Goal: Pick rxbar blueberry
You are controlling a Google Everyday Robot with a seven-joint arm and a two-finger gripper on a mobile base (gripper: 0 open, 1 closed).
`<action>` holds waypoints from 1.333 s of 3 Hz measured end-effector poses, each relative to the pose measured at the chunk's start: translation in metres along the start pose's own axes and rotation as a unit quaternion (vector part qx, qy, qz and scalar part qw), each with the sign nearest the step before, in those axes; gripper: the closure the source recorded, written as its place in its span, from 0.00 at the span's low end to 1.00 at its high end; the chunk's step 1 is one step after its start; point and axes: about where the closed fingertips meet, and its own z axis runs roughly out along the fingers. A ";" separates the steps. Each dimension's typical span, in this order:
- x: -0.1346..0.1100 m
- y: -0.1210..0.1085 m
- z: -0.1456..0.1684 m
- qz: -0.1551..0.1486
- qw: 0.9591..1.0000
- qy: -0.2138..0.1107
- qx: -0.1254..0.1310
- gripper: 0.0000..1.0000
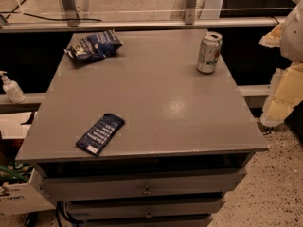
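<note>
— Where's the rxbar blueberry (100,134)?
— Flat, aslant, near the worktop's (156,103) front-left corner. Snack bag (93,46) back-left, can (209,52) back-right.
— The gripper (285,91)?
— Beyond the right edge; open or closed, I cannot tell.

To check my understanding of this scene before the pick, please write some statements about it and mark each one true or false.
1. The rxbar blueberry lies flat near the front left of the cabinet top. True.
2. The hand is touching the bar. False: it is at the right edge of the view, beside the cabinet and far from the bar.
3. The can stands upright at the back right. True.
4. The snack bag lies on the bar. False: it lies at the back left, apart from it.
5. The pump bottle stands on the cabinet top. False: it stands off it, to the left.
</note>
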 end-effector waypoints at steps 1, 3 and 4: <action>-0.008 0.001 0.003 0.001 1.000 -0.003 0.001 0.00; -0.077 0.031 0.033 -0.057 0.994 -0.098 -0.010 0.00; -0.123 0.048 0.056 -0.091 0.984 -0.153 -0.019 0.00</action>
